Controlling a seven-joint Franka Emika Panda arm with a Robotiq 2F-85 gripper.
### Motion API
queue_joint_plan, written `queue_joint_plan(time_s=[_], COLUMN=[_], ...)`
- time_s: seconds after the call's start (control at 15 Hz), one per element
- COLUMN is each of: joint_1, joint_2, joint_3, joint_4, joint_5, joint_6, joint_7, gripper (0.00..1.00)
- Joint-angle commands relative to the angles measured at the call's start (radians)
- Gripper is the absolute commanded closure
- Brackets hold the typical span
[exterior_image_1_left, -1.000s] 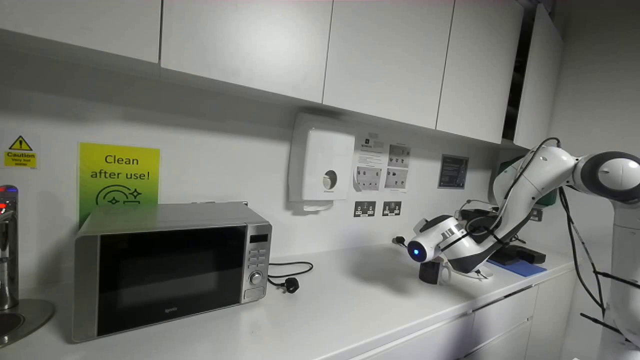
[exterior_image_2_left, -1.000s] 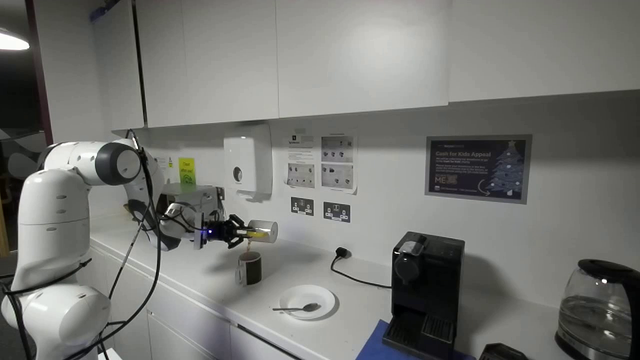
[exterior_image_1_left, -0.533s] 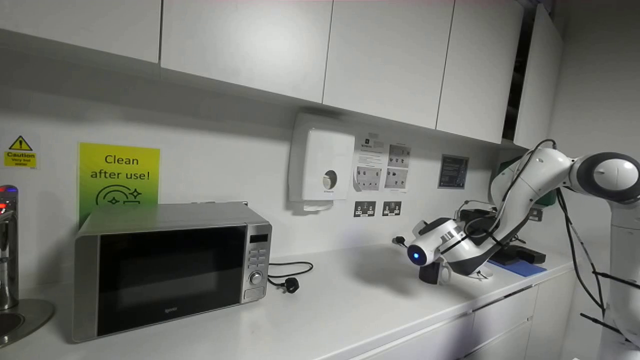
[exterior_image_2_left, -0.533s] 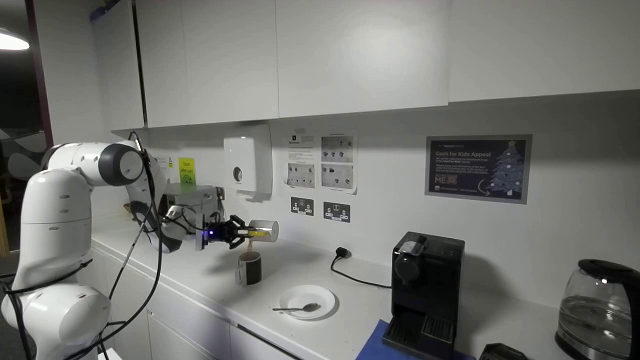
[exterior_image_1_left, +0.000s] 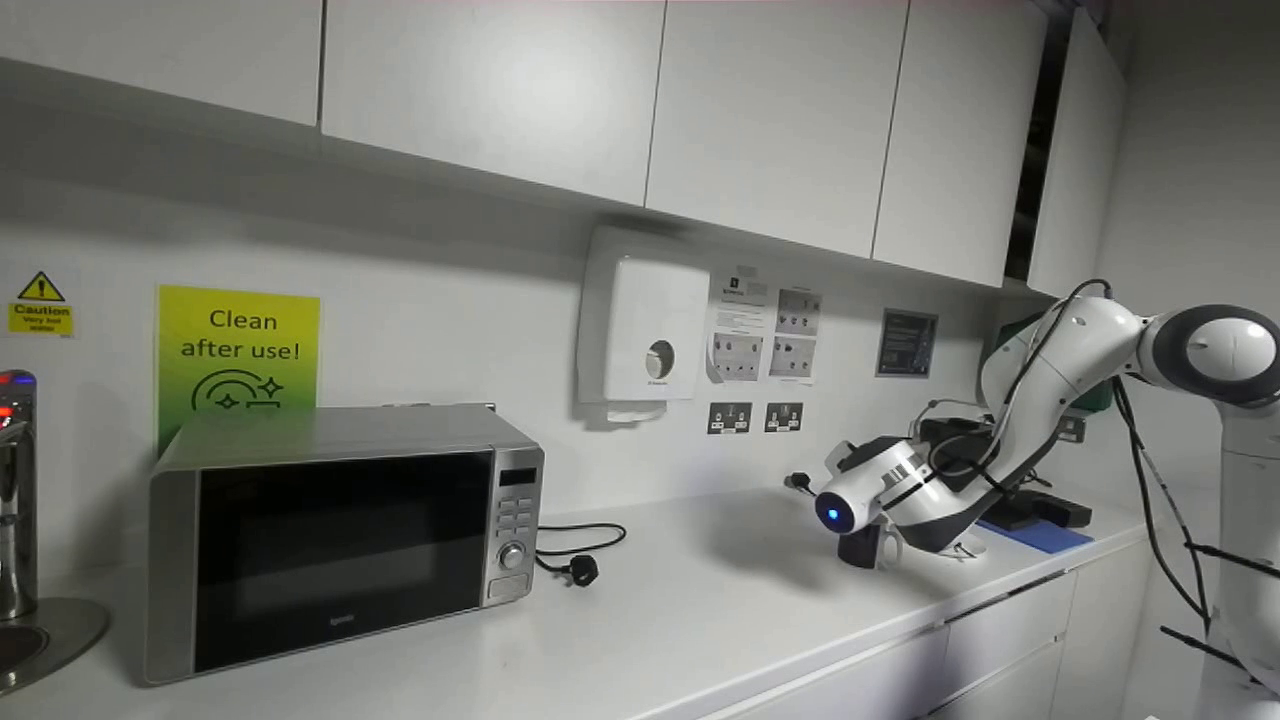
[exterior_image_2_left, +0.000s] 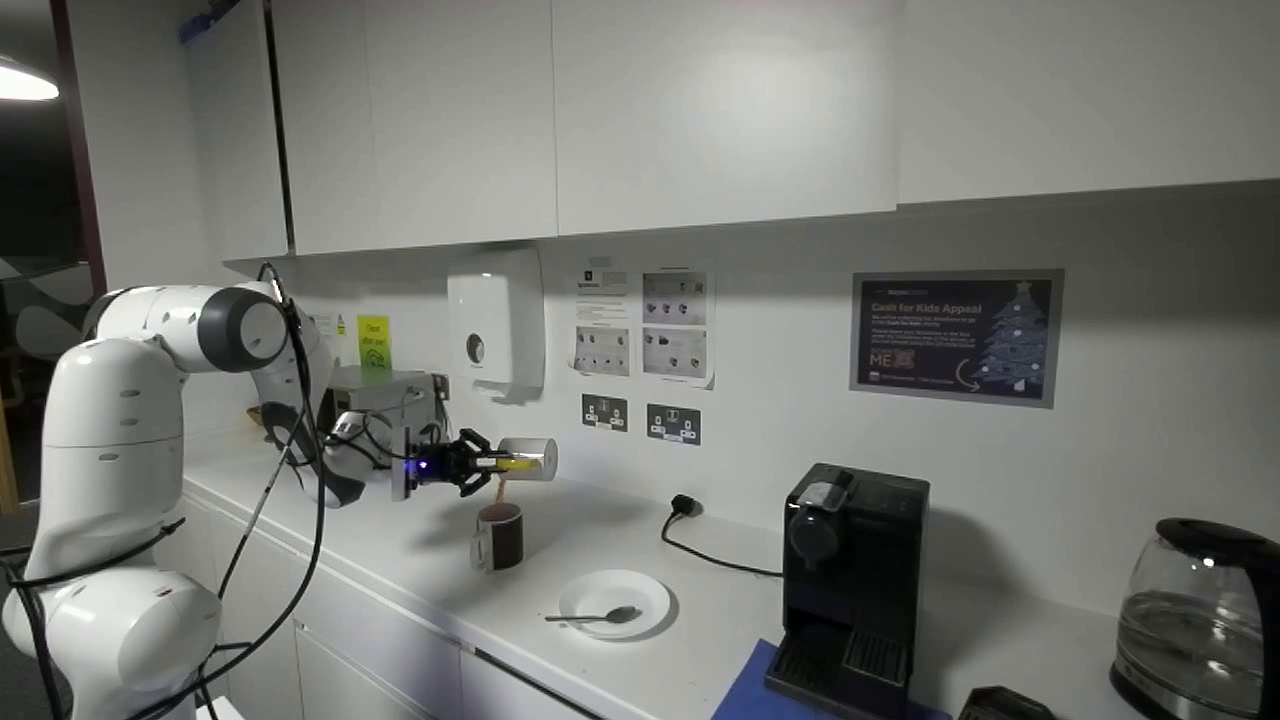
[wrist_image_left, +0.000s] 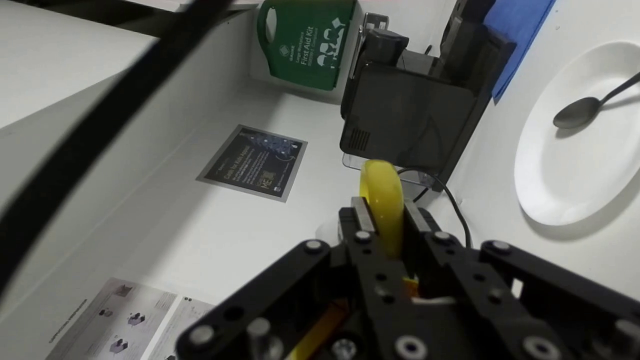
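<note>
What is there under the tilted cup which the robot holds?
Beneath the tilted cup, a brownish stream falls towards the dark mug, which stands on the counter. How full the dark mug is cannot be seen: its side hides this.

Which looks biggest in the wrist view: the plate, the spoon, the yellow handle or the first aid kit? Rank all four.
1. Plate
2. First aid kit
3. Yellow handle, held in the pincer; nearness enlarges it
4. Spoon
The picture's edge cuts off plate and spoon; I rank what shows.
</note>
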Motion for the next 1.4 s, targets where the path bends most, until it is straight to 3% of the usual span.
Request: queue_joint_plan(time_s=[0.0, 1.33], joint_1=[0.007, 0.006], joint_2=[-0.014, -0.013], joint_3=[-0.001, 0.0], joint_4=[-0.027, -0.044], joint_5=[-0.051, -0.075], joint_6=[-0.064, -0.097], joint_7=[0.039, 0.064], gripper=[0.96, 0.96])
